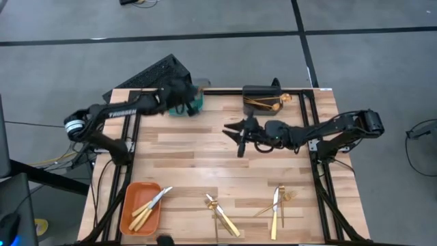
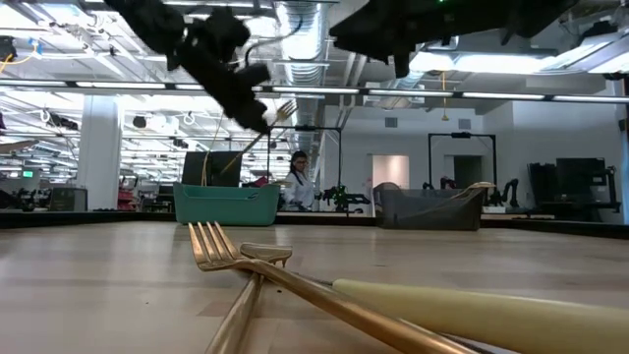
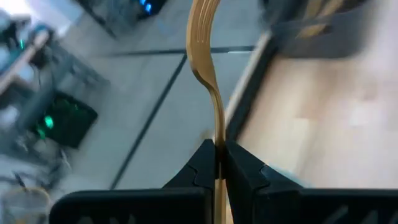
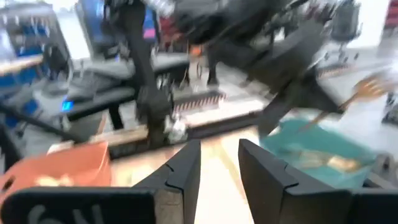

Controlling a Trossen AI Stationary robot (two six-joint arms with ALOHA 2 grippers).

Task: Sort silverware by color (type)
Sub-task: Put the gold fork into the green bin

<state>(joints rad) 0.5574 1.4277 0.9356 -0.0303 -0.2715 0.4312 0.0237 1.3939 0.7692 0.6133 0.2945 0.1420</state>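
The left gripper (image 3: 219,163) is clenched on one gold fork (image 3: 205,56), pinched by its handle between both fingers and held up in the air over the teal bin (image 1: 188,106) at the table's far edge. The right gripper (image 1: 235,133) hovers mid-table, fingers parted and holding nothing. Three bins sit on the table (image 1: 205,171) — teal, dark grey (image 1: 261,97) with gold pieces inside, and orange (image 1: 141,208) near the front with three knives. Two loose clusters of silverware lie along the front edge — one (image 1: 222,213) centred, one (image 1: 276,205) further right.
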